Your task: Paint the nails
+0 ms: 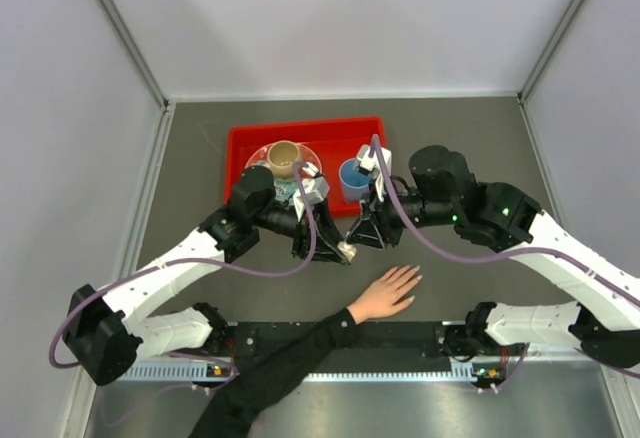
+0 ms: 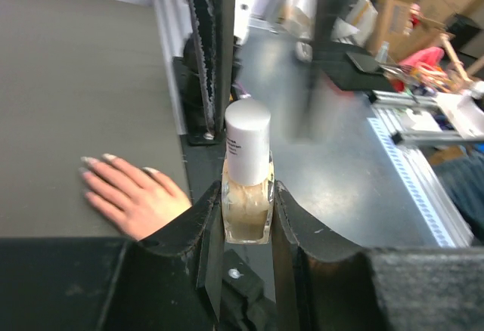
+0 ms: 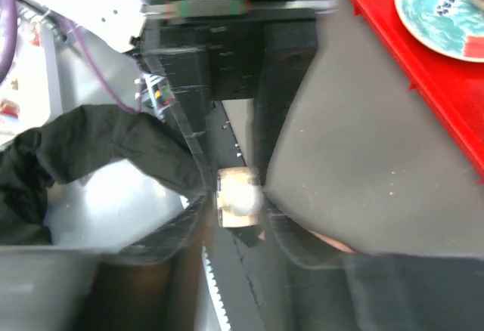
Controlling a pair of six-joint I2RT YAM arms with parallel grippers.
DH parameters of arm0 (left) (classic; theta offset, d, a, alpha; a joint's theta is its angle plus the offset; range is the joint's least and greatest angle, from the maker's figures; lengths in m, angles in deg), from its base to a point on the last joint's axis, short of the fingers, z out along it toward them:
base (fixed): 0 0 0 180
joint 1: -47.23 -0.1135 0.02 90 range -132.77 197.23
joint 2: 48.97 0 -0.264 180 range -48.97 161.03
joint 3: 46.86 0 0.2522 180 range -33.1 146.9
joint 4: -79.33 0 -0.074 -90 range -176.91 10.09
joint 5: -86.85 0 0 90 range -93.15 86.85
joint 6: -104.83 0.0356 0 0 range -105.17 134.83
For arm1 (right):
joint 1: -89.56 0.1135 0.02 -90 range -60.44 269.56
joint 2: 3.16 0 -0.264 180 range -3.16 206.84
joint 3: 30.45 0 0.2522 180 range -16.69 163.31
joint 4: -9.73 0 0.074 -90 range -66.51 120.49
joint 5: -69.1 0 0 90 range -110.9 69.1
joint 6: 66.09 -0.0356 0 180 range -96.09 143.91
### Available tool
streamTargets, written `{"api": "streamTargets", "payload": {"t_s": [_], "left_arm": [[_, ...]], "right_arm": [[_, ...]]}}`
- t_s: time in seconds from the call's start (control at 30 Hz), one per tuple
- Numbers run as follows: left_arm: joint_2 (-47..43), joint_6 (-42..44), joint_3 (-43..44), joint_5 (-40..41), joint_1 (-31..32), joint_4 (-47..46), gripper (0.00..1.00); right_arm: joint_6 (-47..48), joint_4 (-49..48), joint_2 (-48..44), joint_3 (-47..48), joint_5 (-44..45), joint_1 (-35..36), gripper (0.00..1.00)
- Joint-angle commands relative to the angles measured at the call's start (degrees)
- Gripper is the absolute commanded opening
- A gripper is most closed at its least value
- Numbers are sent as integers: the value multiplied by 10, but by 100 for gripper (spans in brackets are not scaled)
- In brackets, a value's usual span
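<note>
Human hand (image 1: 386, 293) flat, fingers spread, empty; pale nails (image 2: 110, 156) just near-side of polish bottle (image 2: 246, 224). Left gripper (image 2: 246, 195) clamps bottle body. Right gripper (image 3: 240, 199) straddles white cap (image 2: 248, 131), grip unclear. Judged step: uncapping. Next needs firm cap pinch, twist, straight lift.

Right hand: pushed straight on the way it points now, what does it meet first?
The cap, which sits right between the right hand's fingers. The left hand grips the bottle below it. Whether those fingers already touch the cap is unclear.
</note>
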Motion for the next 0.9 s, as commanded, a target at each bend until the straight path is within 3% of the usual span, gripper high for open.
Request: {"api": "streamTargets", "payload": {"t_s": [0.0, 0.1, 0.13, 0.17, 0.27, 0.3, 0.4, 0.43, 0.5, 0.6, 0.77, 0.87], "left_arm": [[-6, 11, 26, 2, 1, -21, 0], [-14, 39, 31, 43, 1, 11, 0], [-16, 45, 32, 59, 1, 17, 0], [-22, 53, 32, 79, 1, 25, 0], [-47, 97, 26, 240, 1, 62, 0], [-61, 109, 20, 361, 1, 79, 0], [-79, 133, 22, 548, 1, 118, 0], [-82, 137, 22, 632, 1, 132, 0], [-96, 137, 17, 690, 1, 132, 0], [-119, 138, -2, 734, 1, 112, 0], [-126, 144, -9, 755, 1, 104, 0], [-124, 141, -9, 742, 1, 104, 0]], "right_arm": [[18, -25, 11, -6, -29, -3, 18], [18, -31, 18, -7, -30, -3, 16], [18, -31, 21, -8, -29, -3, 11], [13, -35, 25, -8, -25, -3, 0], [-42, -53, 35, -21, 35, -3, 0], [-60, -75, 38, -29, 52, 0, 0], [-137, -106, 45, -52, 185, 24, 0], [-155, -102, 50, -50, 297, 56, 0], [-241, -58, 84, -23, 464, 83, 0], [-332, -34, 139, 22, 562, 132, 0], [-320, -18, 220, 133, 591, 160, 0], [-306, -15, 213, 139, 594, 161, 0]]}}
